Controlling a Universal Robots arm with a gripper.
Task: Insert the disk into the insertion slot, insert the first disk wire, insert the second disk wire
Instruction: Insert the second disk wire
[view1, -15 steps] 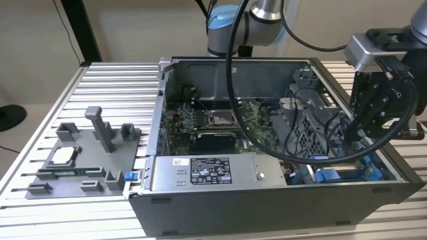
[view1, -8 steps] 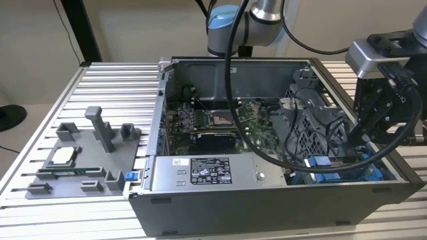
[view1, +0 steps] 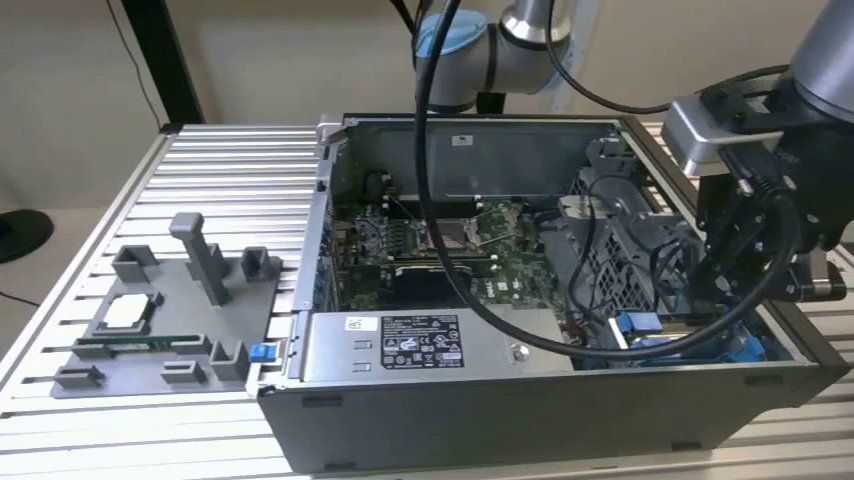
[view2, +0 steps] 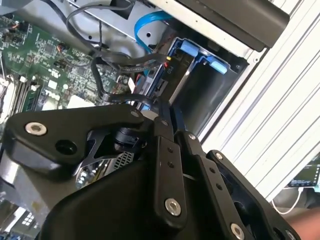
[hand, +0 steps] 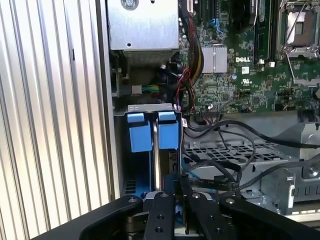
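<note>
With the disk (hand: 155, 150) seated in the insertion slot (view2: 210, 85), the closed end effector (hand: 175, 187) pinches a wire connector at it.

The exterior view looks down at an angle from in front of the open computer case (view1: 534, 300), taking in the whole chassis, the ribbed table (view1: 214, 180) and the arm above the case's far corner on the exterior view's right.

The first wrist view rides close above the case interior, facing down past the gripper (hand: 180, 200) onto the insertion slot (hand: 152, 131) and motherboard (hand: 240, 70).

The second wrist view sits on the opposite side of the gripper (view2: 167, 112), equally close, facing the same insertion slot (view2: 200, 55) obliquely.

All three views share the motherboard and the drive bay corner; both wrist views also share the ribbed table edge.
</note>
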